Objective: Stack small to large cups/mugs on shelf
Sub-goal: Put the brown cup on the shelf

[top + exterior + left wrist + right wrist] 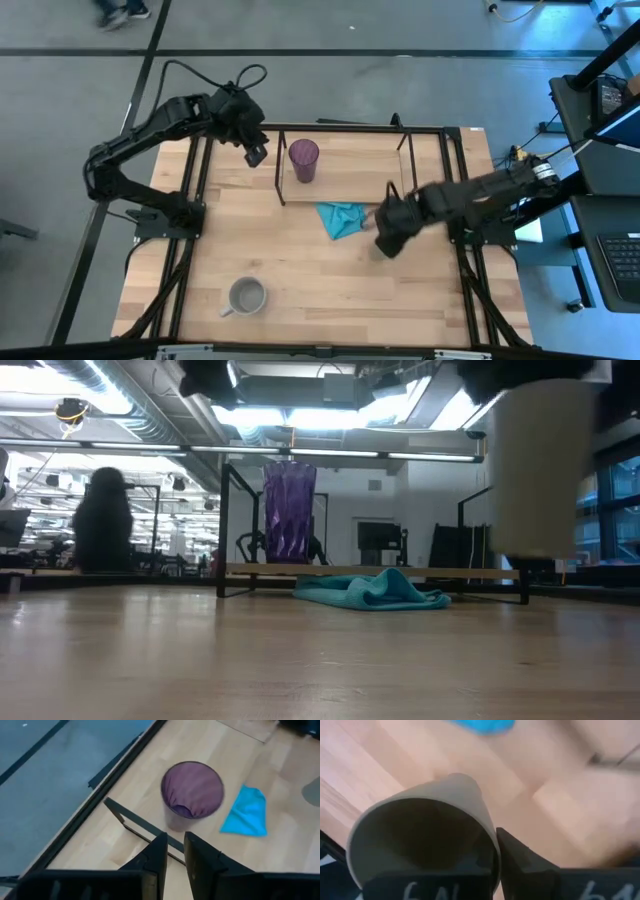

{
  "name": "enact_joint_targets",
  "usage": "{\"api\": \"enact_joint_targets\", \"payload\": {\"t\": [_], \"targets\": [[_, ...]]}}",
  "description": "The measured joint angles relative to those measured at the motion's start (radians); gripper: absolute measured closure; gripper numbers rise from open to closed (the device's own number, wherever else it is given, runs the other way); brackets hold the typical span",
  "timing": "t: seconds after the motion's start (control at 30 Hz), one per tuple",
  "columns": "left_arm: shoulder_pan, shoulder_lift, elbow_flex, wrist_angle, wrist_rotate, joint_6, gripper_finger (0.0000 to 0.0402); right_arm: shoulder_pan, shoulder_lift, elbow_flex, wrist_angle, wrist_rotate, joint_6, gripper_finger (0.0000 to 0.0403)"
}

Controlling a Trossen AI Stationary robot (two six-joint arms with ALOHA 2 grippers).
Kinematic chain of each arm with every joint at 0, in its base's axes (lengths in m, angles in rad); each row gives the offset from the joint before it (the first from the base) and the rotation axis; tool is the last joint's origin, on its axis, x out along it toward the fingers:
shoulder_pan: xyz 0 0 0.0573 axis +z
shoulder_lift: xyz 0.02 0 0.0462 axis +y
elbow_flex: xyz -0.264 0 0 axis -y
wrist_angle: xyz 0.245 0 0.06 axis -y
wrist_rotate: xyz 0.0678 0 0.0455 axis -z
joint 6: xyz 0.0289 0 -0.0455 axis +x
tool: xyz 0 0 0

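The purple tumbler [304,160] stands upright on the shelf's wooden board [350,185], near its left end. It also shows in the low view [289,510] and the left wrist view [192,790]. The grey mug [246,297] stands on the table at the near left. My right gripper [385,238] is shut on the olive-green cup [538,470], held above the table to the right of the teal cloth [342,218]. My left gripper [175,851] hovers above the shelf's left end, its fingers nearly together and empty. My right gripper holds the olive cup by its wall at the rim [489,851]. One finger [520,867] lies against the outside of the wall; the other seems to be inside the hollow, hidden in its dark inside. The cup hangs clear of the table [300,660].
The teal cloth [372,590] lies crumpled on the table right in front of the shelf [470,572]. The shelf's black wire frame [279,165] rises at both ends. A person [103,520] stands in the room beyond the table.
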Motion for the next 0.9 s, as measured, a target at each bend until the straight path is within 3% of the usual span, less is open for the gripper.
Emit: {"api": "enact_joint_targets", "payload": {"t": [0.27,0.5,0.67,0.9], "targets": [[0.017,-0.001,-0.052,-0.017,0.017,-0.009,0.0343,-0.256,0.025,0.201,-0.011,0.066,-0.362,0.0389],[0.017,-0.016,-0.052,-0.047,0.015,-0.014,0.0344,-0.415,0.207,0.410,-0.062,0.078,-0.610,0.0387],[0.017,-0.027,-0.053,-0.047,0.015,-0.055,0.0343,-0.510,0.356,0.578,-0.140,0.097,-0.716,0.0386],[0.014,-0.031,-0.053,-0.046,0.015,-0.080,0.0343,-0.622,0.505,0.766,-0.165,-0.002,-0.768,0.0386]]}}
